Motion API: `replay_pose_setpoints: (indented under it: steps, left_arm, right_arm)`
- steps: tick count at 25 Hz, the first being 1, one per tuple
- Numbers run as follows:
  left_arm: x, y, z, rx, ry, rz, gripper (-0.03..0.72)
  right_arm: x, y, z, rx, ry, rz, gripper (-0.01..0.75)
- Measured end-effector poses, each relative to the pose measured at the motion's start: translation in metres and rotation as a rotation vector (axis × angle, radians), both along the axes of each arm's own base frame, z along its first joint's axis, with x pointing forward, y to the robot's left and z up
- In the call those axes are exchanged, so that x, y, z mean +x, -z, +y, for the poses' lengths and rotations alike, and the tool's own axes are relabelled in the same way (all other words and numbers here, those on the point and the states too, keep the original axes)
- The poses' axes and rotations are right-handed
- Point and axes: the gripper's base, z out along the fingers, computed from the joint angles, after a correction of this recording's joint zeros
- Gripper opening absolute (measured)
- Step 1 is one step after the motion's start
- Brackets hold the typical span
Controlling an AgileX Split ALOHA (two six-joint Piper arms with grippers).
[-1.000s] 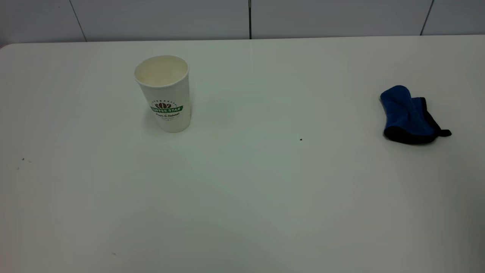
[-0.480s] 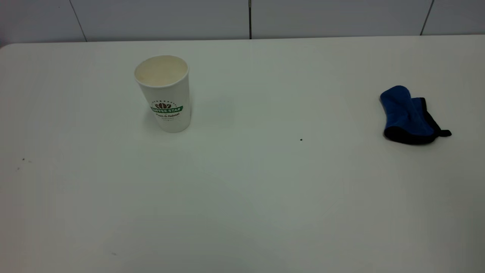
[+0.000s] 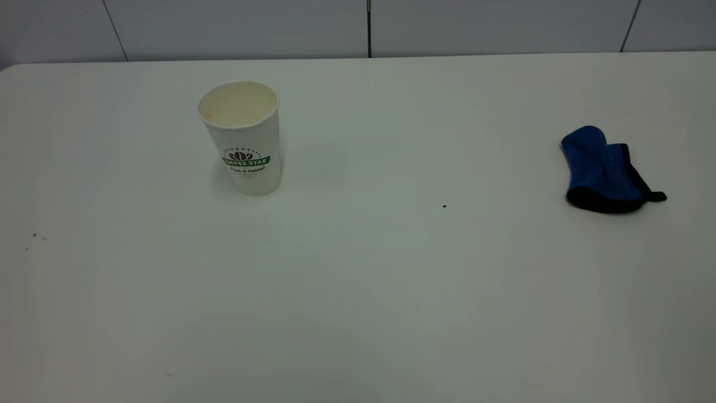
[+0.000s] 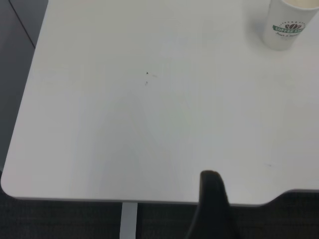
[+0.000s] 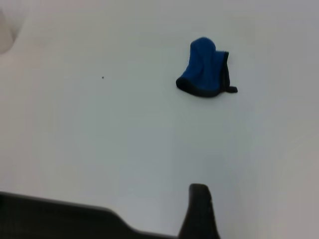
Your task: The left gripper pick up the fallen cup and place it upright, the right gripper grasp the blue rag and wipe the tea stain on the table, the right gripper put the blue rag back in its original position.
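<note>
The cup (image 3: pixel 241 137) stands upright on the left half of the white table (image 3: pixel 358 291), green logo band facing the camera; it also shows in the left wrist view as cup (image 4: pixel 291 25). The blue rag (image 3: pixel 604 170) lies folded at the right, alone, and appears as rag (image 5: pixel 204 69) in the right wrist view. The tea stain is out of view. Neither arm appears in the exterior view. Only a dark part of my left gripper (image 4: pixel 212 209) shows, back over the table's near edge and far from the cup. A similar part of my right gripper (image 5: pixel 199 211) shows, well short of the rag.
A tiny black speck (image 3: pixel 444 206) sits between cup and rag. Faint specks (image 3: pixel 33 236) mark the left side. The table's rounded corner (image 4: pixel 10 184) and a grey leg (image 4: pixel 128 219) lie near the left gripper. A tiled wall (image 3: pixel 358 25) runs behind.
</note>
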Motion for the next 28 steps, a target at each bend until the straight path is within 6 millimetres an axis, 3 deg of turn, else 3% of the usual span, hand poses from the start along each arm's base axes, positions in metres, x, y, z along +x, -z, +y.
replay_pose_setpoints:
  steps: [7,28]
  left_arm:
    - [0.0,0.0,0.0,0.0,0.0,0.0,0.566]
    - [0.0,0.0,0.0,0.0,0.0,0.0,0.566]
  right_arm:
    - [-0.0019,0.0002,-0.0001,-0.001,0.001,-0.012,0.612]
    - [-0.0019,0.0002,-0.0001,-0.001,0.001,-0.012,0.315]
